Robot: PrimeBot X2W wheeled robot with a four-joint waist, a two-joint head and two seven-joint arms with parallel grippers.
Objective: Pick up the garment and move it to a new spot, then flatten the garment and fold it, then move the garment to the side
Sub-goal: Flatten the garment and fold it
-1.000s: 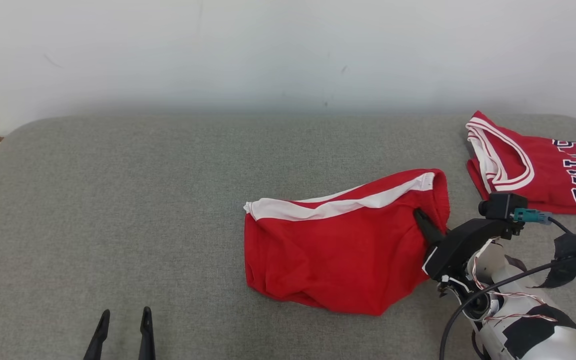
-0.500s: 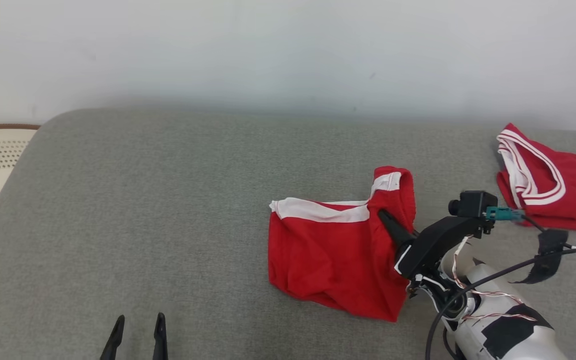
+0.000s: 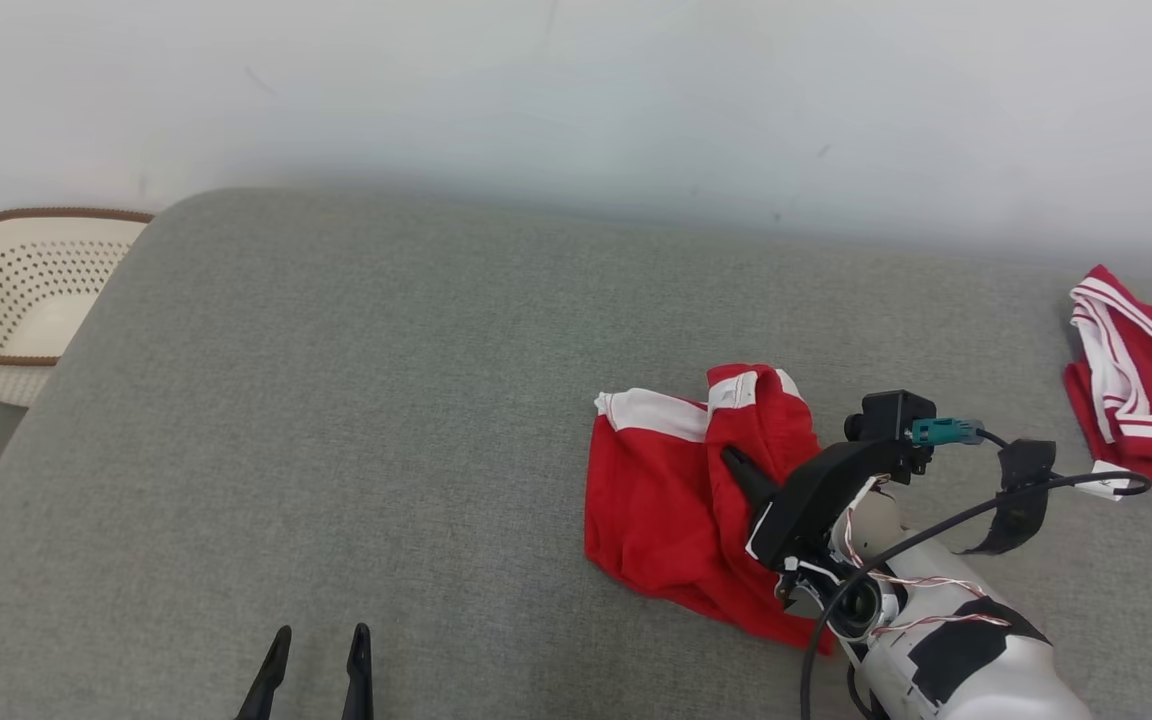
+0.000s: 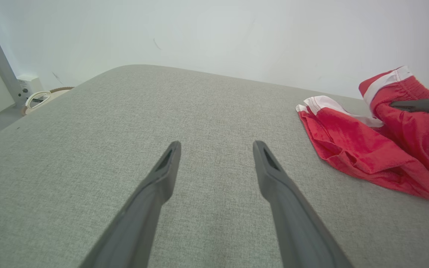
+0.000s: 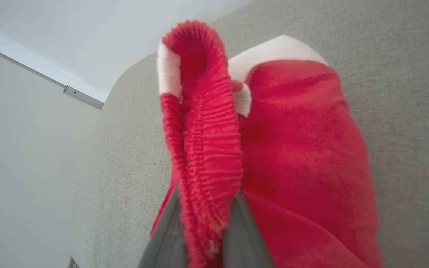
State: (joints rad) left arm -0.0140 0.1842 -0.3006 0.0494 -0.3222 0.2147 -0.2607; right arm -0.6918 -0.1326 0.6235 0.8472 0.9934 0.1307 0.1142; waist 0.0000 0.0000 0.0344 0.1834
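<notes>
**Head view: right gripper (image 3: 732,460) clenched on the soft red shorts with a white side stripe (image 3: 656,500)**

Head view: the shorts lie crumpled on the broad grey fabric-covered surface (image 3: 336,400), right of centre. Their ribbed elastic waistband (image 3: 761,400) is bunched upward where the right gripper pinches it. The left gripper (image 3: 323,632) sits at the lower edge, well apart from the shorts. A cream perforated plastic basket (image 3: 16,290) stands off the surface's left end, and a folded red jersey with white trim (image 3: 1146,400) lies at the far right.

Left wrist view: the left gripper's fingers are spread wide and hold nothing, above bare grey fabric. The shorts lie to the right.

Right wrist view: the gathered waistband is squeezed between the two grey fingers. The rest of the shorts trails down onto the surface.
</notes>
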